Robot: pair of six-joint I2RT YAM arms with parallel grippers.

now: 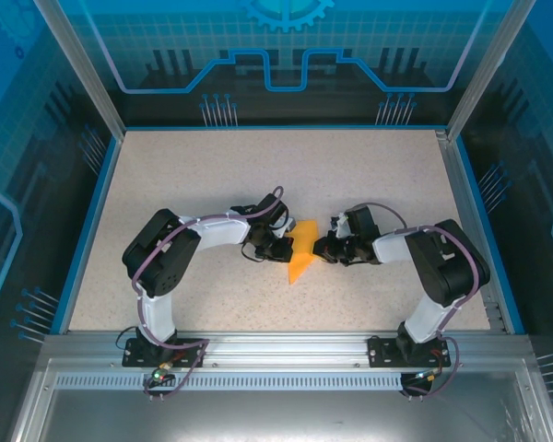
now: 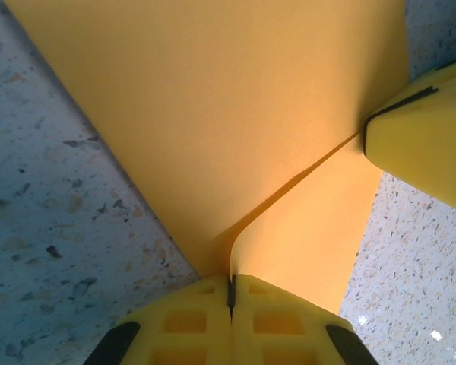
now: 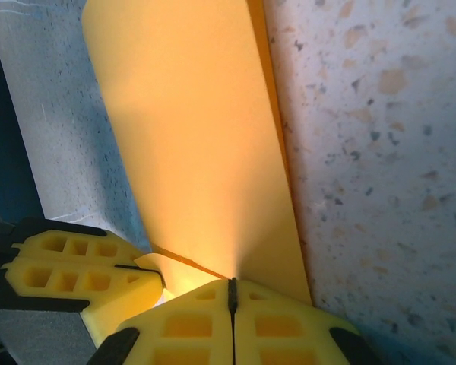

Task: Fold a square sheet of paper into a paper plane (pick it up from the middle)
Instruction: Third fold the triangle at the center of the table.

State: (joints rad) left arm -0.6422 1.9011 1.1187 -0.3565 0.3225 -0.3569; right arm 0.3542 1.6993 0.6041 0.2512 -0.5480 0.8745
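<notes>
Yellow fingers (image 2: pixel 182 327) of the left gripper (image 2: pixel 230 293) are pressed together, pinching a raised edge of the orange paper (image 2: pixel 213 114), which runs straight into the seam between them. On the opposite side, the right gripper (image 3: pixel 232 295) pinches the same paper in the same way, with a crease leading to its tips. Seen from above, the two grippers face each other near the middle of the speckled table (image 1: pixel 212 175), left one on the left, right one on the right. The paper sits between them as a narrow creased wedge, its point aimed at the near edge. Whether it rests on the table or hangs just above, I cannot tell.
</notes>
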